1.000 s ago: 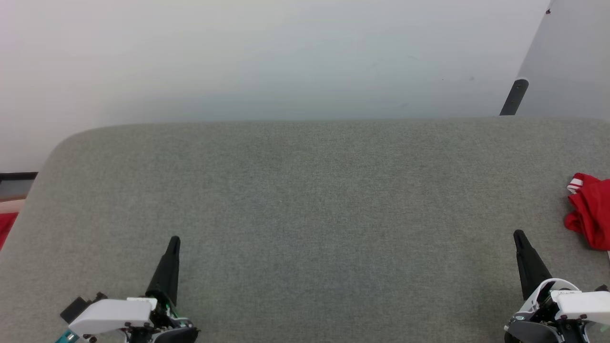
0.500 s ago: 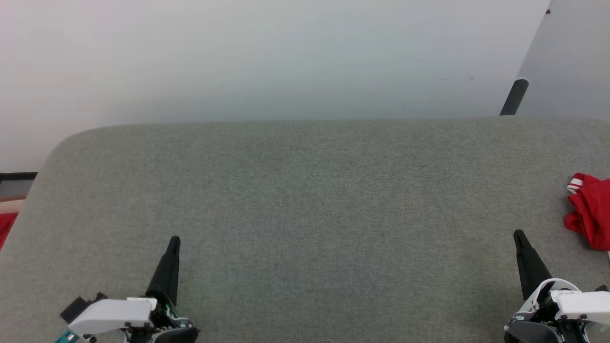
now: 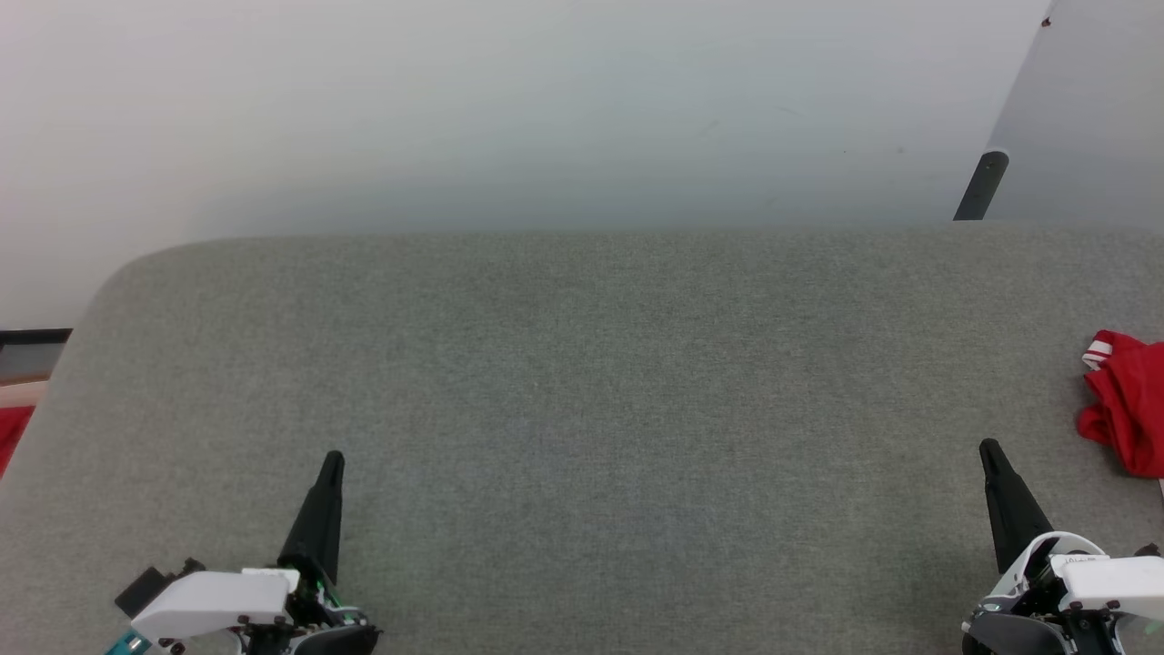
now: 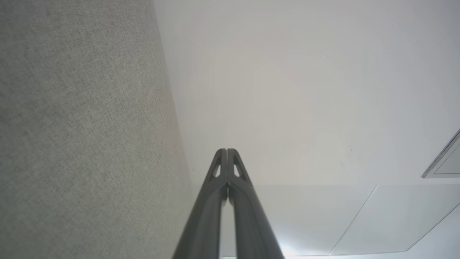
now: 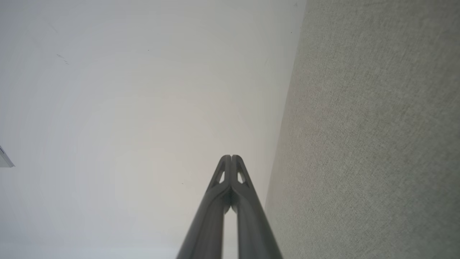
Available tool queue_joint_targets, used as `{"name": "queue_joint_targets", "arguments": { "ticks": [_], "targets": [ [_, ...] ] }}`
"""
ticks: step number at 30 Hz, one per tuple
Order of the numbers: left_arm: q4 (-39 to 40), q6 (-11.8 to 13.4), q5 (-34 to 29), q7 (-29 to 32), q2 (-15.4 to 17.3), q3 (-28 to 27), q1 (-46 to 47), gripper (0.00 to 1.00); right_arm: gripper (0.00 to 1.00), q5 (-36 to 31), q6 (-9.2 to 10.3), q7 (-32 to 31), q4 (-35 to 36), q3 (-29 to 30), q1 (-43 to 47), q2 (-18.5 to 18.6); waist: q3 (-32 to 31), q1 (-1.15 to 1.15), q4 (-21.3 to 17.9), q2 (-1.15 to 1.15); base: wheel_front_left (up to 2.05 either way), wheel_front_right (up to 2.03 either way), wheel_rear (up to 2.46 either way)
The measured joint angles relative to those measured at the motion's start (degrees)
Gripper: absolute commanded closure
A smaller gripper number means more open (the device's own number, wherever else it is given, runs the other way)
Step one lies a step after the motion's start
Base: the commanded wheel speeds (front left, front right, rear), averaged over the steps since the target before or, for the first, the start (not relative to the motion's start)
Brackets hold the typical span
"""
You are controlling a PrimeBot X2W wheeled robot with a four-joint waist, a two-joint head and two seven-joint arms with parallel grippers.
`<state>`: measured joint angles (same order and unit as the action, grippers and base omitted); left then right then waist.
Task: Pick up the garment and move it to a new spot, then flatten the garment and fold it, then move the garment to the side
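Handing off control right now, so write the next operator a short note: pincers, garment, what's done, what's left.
The left pincer: shut, empty, over the grey surface.
The right pincer: shut, empty, likewise.
The garment: bunched on the surface at the head view's right edge, partly cut off, right of the right pincer.
Done: nothing evident.
Left: pick up, relocate, flatten, fold, move aside.

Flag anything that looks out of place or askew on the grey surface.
The garment lies bunched in a heap at the right side of the grey surface, partly cut off by the head view's edge, not spread flat. The right gripper, shut, is apart from it. Nothing else stands out.
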<state>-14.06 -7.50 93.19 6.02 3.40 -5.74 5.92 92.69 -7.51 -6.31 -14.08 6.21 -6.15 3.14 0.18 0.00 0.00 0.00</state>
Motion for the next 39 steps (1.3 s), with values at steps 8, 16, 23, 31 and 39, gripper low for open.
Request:
{"name": "queue_joint_targets", "arguments": {
  "ticks": [8, 16, 23, 31, 39],
  "targets": [
    [0.0, 0.0, -0.1, 0.01, -0.05, -0.08, 0.01, 1.0, 1.0, -0.01, 0.0, -0.01, 0.0, 0.05, 0.0, -0.02, 0.0, 0.0, 0.0, 0.0, 0.0, 0.0, 0.0],
    [0.0, 0.0, -0.26, 0.03, -0.1, -0.14, 0.01, 1.0, 1.0, -0.07, 0.0, -0.01, -0.01, 0.09, 0.0, -0.03, 0.0, 0.0, 0.0, 0.0, 0.0, 0.0, 0.0],
    [0.0, 0.0, -0.34, 0.08, -0.13, -0.2, 0.01, 1.0, 1.0, -0.08, 0.0, -0.02, -0.01, 0.12, 0.0, -0.04, 0.0, 0.0, 0.0, 0.0, 0.0, 0.0, 0.0],
    [0.0, 0.0, -0.35, 0.09, -0.18, -0.26, 0.02, 1.0, 1.0, -0.08, 0.0, -0.02, -0.01, 0.14, 0.0, -0.05, 0.0, 0.0, 0.0, 0.0, 0.0, 0.0, 0.0],
    [-0.01, 0.0, -0.42, 0.11, -0.2, -0.32, 0.02, 1.0, 1.0, -0.08, 0.0, -0.07, -0.01, 0.16, 0.0, -0.07, 0.0, 0.0, 0.0, 0.0, 0.0, 0.0, 0.0]
  ]
}}
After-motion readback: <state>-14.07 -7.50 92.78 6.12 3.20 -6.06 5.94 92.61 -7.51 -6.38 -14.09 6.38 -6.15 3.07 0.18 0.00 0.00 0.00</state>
